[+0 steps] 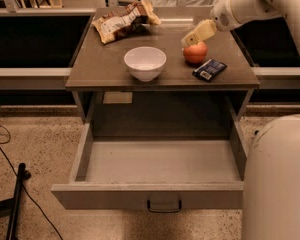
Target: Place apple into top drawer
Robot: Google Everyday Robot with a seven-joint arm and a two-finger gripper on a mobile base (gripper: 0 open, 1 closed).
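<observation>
The red-orange apple sits on the grey table top, right of centre. My gripper reaches in from the upper right; its pale fingers hang just above and behind the apple's top, very close to it. The top drawer is pulled out wide below the table, its inside bare, with a dark handle at the centre of its front panel.
A white bowl stands left of the apple. A dark blue packet lies to the apple's right front. A crumpled chip bag lies at the back left. My white arm fills the lower right, beside the drawer.
</observation>
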